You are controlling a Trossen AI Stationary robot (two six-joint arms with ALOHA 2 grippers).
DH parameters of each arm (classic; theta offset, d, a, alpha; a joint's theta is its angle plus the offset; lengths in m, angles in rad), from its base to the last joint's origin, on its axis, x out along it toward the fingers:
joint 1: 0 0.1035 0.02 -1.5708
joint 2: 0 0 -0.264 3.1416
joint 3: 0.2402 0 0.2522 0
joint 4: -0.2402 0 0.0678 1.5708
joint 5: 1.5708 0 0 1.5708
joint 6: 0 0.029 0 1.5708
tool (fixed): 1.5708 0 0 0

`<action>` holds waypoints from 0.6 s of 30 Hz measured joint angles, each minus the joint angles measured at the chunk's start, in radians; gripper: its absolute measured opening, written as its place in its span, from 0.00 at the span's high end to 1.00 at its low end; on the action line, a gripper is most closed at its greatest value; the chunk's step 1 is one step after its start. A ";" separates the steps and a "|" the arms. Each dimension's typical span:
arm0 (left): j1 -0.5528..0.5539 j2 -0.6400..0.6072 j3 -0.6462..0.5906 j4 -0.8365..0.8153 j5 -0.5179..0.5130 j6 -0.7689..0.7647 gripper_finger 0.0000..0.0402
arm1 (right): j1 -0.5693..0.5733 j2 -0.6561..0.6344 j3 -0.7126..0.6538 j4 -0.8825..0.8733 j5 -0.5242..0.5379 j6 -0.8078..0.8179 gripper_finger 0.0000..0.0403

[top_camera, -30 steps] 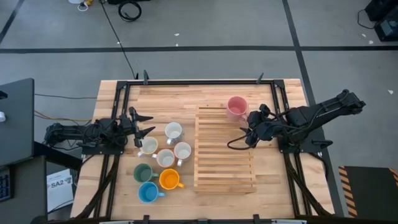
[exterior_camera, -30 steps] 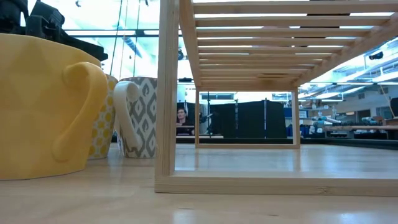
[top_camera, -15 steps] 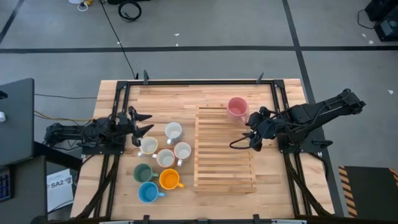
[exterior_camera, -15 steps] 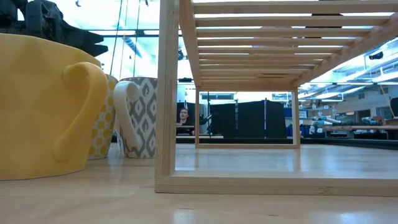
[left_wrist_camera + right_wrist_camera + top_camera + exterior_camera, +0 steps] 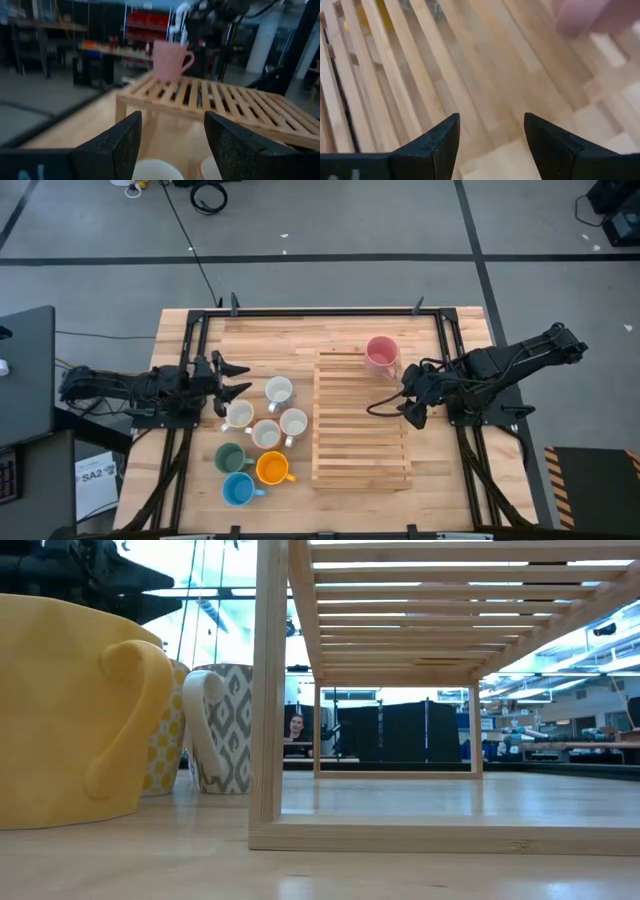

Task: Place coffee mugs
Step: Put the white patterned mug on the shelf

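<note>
The pink mug (image 5: 381, 352) stands upright on its base at the far right corner of the wooden slatted rack (image 5: 362, 420); the left wrist view shows the pink mug (image 5: 170, 60) beyond the fingers. Four white mugs (image 5: 266, 434), a green mug (image 5: 231, 457), an orange mug (image 5: 272, 469) and a blue mug (image 5: 238, 490) stand on the table left of the rack. My left gripper (image 5: 236, 378) hovers open just left of the white mugs. My right gripper (image 5: 411, 410) is open over the rack's right edge, nearer than the pink mug.
The rack (image 5: 400, 690) fills the table's middle right. In the low view the orange mug (image 5: 70, 710) and a patterned mug (image 5: 225, 730) stand close in front. Bare tabletop (image 5: 270, 340) lies along the far edge. A person shows far behind in the room.
My right gripper has drawn back from beside the pink mug, toward the table's near edge along the rack's right side; the mug has stayed upright on the rack. My left arm has risen a little beside the white mugs.
</note>
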 joint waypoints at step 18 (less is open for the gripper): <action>-0.038 0.619 0.583 -0.731 0.068 -0.530 0.44 | 0.003 0.000 0.000 -0.018 -0.016 0.034 0.44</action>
